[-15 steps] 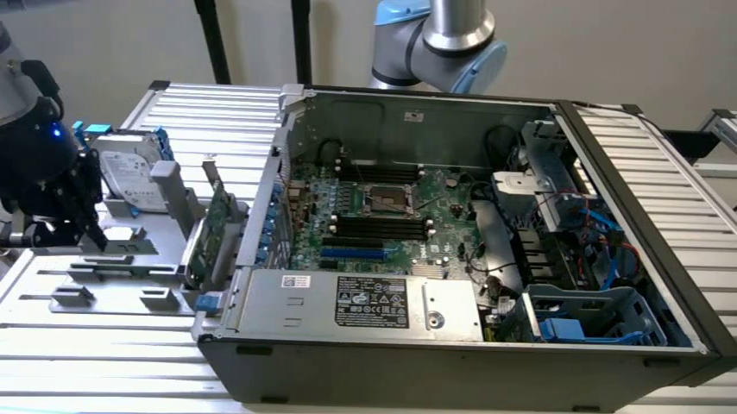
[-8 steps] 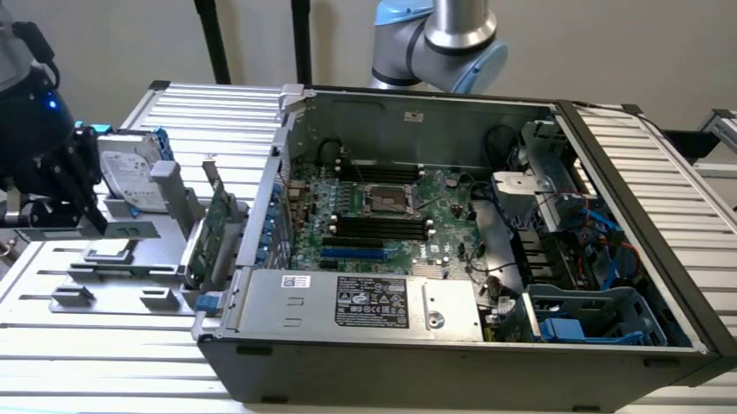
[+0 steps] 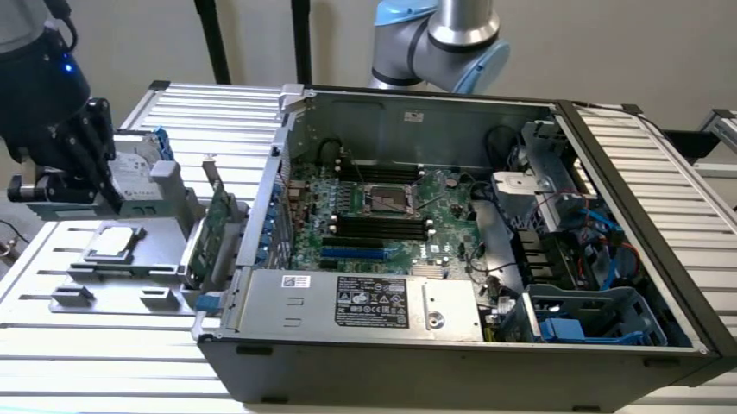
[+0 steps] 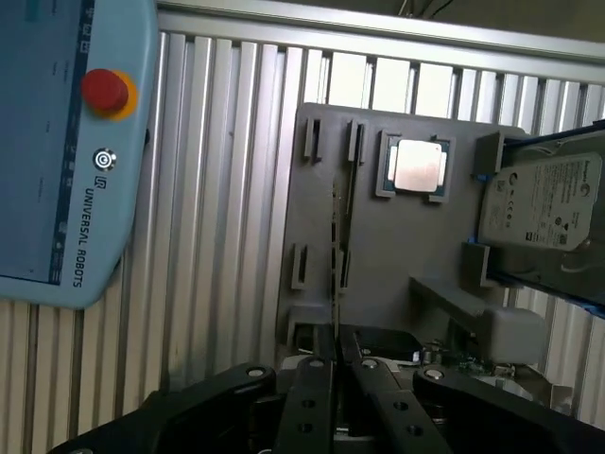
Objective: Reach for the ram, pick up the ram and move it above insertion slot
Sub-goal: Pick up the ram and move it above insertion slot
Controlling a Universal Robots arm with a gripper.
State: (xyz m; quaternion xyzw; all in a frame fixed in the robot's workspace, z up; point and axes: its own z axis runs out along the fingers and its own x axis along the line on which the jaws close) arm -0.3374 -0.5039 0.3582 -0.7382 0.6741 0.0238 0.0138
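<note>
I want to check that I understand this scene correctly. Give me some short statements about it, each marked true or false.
1. The computer case lies open and its motherboard is visible. True.
2. The gripper is inside the case, over the motherboard. False: it is outside the case, above the grey fixture at the exterior view's left.
3. A silver processor chip sits in a pocket of the fixture. True.
4. The round button on the teach pendant is green. False: it is red.
5. A hard drive sits on the same fixture as the chip. True.
</note>
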